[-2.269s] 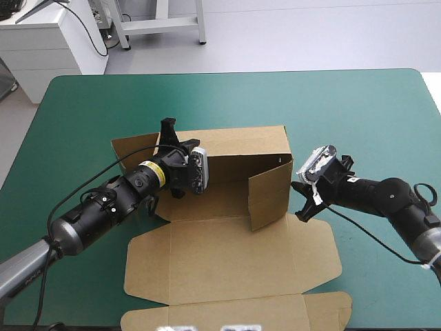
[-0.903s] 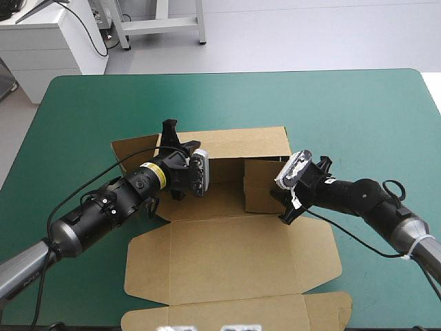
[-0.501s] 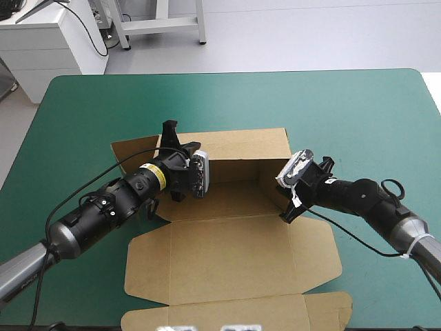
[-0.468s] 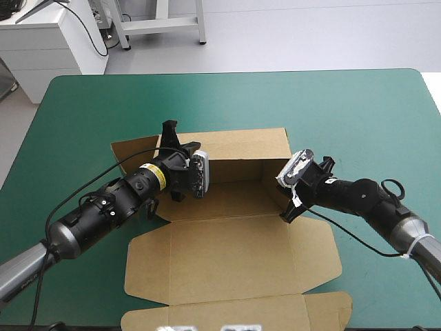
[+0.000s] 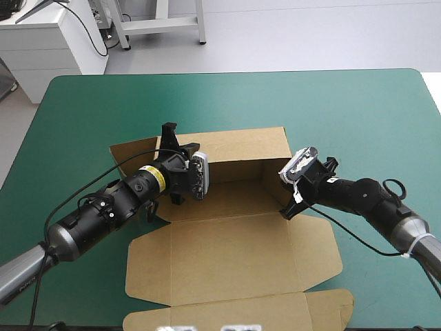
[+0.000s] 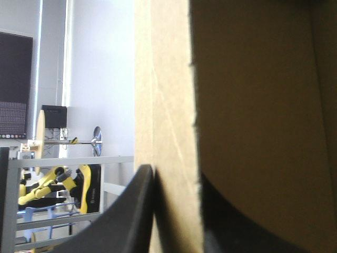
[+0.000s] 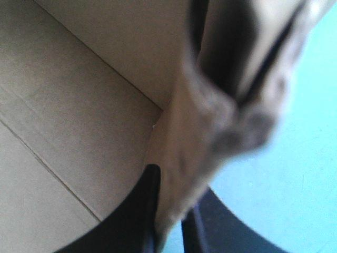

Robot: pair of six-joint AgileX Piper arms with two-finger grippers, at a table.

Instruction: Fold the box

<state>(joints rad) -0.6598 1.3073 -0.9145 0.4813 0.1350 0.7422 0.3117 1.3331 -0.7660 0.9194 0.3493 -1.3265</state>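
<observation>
While my left end effector [image 6: 174, 176] opens by the box [image 5: 227, 255] at ten o'clock, my right end effector [image 7: 175, 184] pinches its three-o'clock wall, blurred, perhaps doubled.

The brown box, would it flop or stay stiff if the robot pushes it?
Probably stiff yet light: the box has its back wall upright with the left claw opening at its top edge. It likely bends easily at creases, as the flat lid suggests. The side wall in the right claw looks thin; a hard push might buckle it.
</observation>
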